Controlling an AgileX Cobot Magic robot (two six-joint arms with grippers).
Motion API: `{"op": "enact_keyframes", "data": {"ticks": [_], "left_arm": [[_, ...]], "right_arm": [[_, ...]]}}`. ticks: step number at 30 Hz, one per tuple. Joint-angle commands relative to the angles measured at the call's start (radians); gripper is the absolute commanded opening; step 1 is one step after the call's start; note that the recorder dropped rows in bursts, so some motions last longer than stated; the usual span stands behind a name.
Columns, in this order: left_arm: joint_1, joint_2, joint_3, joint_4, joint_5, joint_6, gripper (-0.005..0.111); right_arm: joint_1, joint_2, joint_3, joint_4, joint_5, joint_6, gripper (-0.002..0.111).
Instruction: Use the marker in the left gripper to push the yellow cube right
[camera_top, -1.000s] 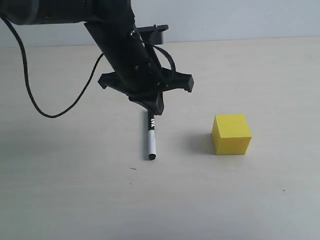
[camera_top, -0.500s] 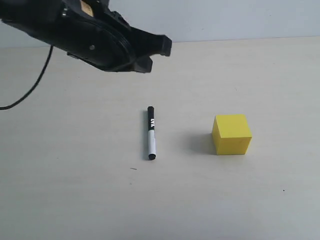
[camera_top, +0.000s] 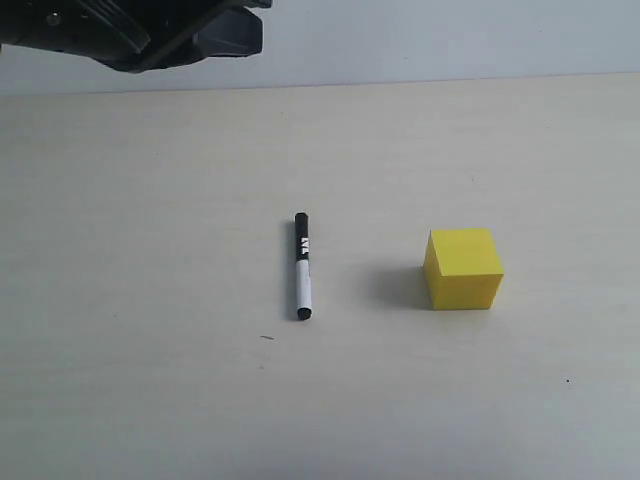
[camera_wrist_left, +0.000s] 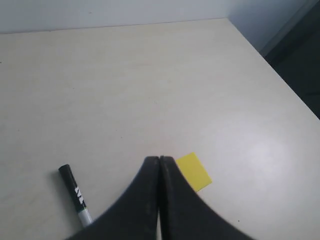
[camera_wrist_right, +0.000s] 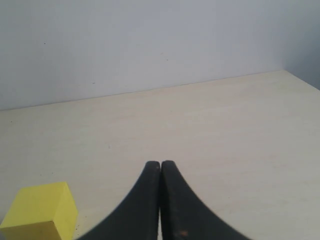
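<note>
left gripper (camera_wrist_left: 159, 159) fingers pressed together, empty, raised well clear of marker (camera_top: 302, 266), which lies flat on table (camera_top: 150, 380) left of yellow cube (camera_top: 463, 268). Versus a second ago: gripper no longer at marker's cap; marker, cube unmoved.

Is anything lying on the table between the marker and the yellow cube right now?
No. In the exterior view, the stretch between the marker and the yellow cube is bare table, with only the cube's shadow falling across it.
</note>
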Motion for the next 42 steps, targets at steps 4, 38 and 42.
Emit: {"op": "enact_keyframes", "data": {"ticks": [4, 38, 42], "left_arm": [[0.003, -0.006, 0.005, -0.011, -0.009, 0.006, 0.0], [0.521, -1.235, 0.412, 0.279, 0.152, 0.063, 0.0], [0.521, -1.308, 0.479, 0.3, 0.152, 0.065, 0.0]], "right_arm": [[-0.003, -0.005, 0.006, -0.007, -0.006, -0.006, 0.0], [-0.003, -0.005, 0.006, -0.007, -0.006, -0.006, 0.0], [-0.003, -0.005, 0.006, -0.007, -0.006, -0.006, 0.0]]}}
